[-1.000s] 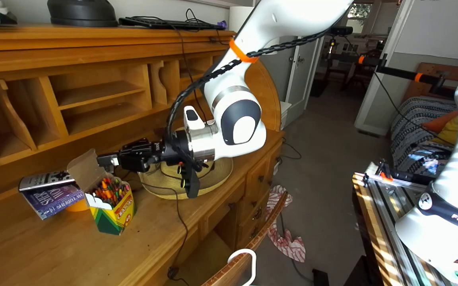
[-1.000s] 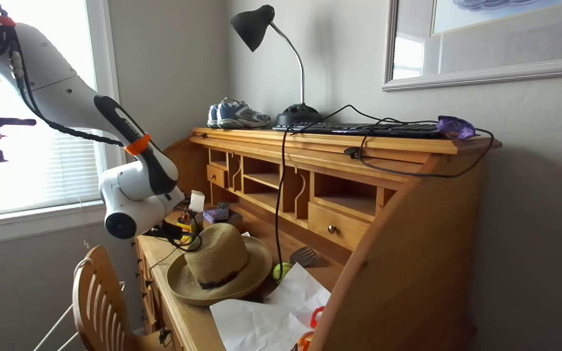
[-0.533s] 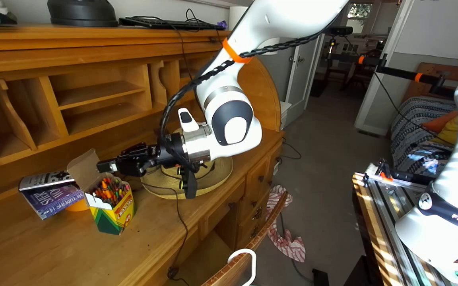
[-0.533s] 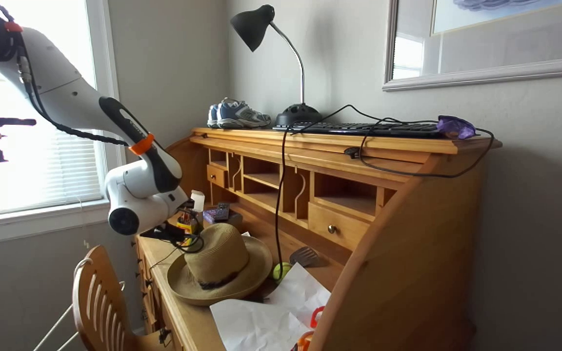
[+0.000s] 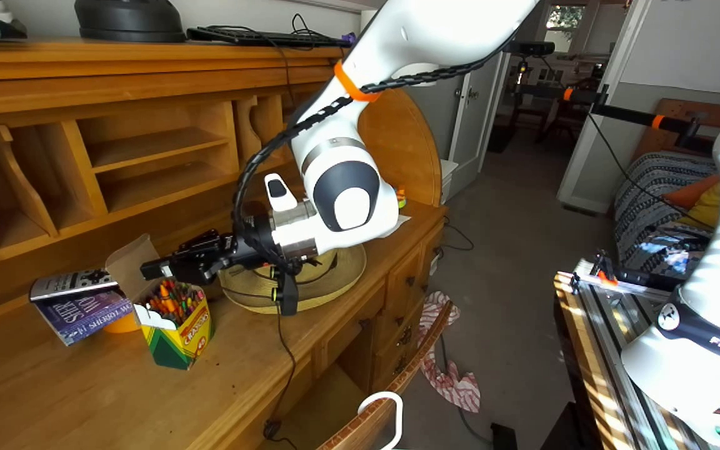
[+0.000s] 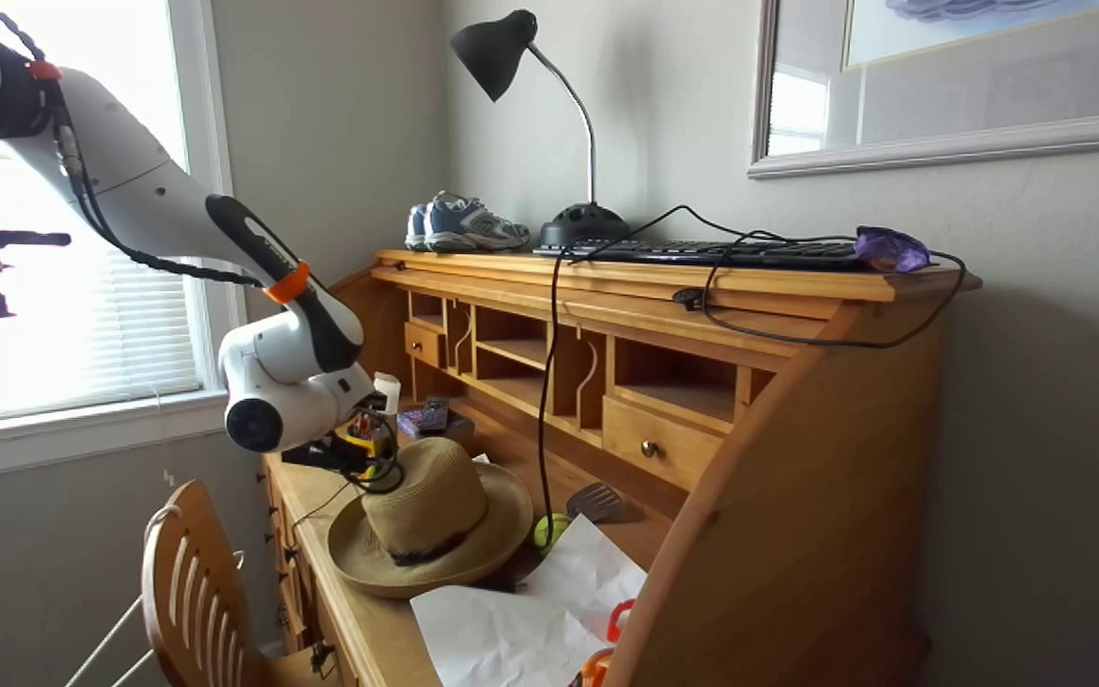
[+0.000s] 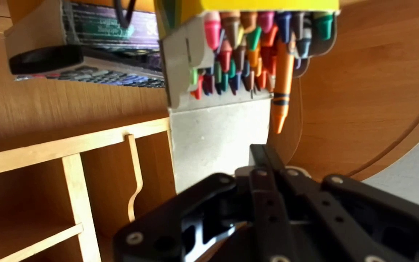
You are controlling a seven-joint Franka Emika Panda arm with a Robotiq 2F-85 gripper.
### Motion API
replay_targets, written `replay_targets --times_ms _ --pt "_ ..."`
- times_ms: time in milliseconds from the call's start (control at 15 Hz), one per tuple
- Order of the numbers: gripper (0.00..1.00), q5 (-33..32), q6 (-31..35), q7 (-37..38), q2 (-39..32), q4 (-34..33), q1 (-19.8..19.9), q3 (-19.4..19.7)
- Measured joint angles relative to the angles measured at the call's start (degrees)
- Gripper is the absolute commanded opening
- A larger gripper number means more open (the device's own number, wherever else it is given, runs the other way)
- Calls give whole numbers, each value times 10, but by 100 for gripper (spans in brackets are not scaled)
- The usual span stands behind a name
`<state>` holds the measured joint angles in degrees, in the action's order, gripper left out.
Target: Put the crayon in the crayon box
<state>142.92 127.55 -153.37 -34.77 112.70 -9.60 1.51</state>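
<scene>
Spreading under it all, the desk (image 5: pixel 85 400) is smooth, honey-coloured wood; on it rests a straw hat (image 6: pixel 430 506), woven, its wide brim curled; near the hat stands the crayon box (image 5: pixel 179 331), thin green-and-yellow card with its tan flap (image 5: pixel 124 259) raised; it will probably prove light, apt to dent or tip if nudged; the jaws hang near that flap, clenched together with nothing seen between them, and in the wrist view just clear of the orange crayon (image 7: pixel 284 76); this crayon, likely the one meant, is already in the box, leaning and jutting above the other crayons (image 7: pixel 239 54); it should handle as light and stiff, slick with wax, liable to snap if bent; the best hold would be across the barrel, below the dark bands, sparing the conical tip.
</scene>
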Motion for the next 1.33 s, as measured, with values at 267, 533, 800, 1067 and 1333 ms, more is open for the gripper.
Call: replay_targets --times_ms 267,533,800,1067,1333 --pt "0 0 24 8 -12 -16 -3 0" --pt "0 -1 41 16 -21 -25 -6 0" --pt "0 -1 52 20 -27 -29 -10 0" --pt "0 -1 56 21 -29 -32 -11 1" --pt "0 0 51 21 -27 -33 -10 1"
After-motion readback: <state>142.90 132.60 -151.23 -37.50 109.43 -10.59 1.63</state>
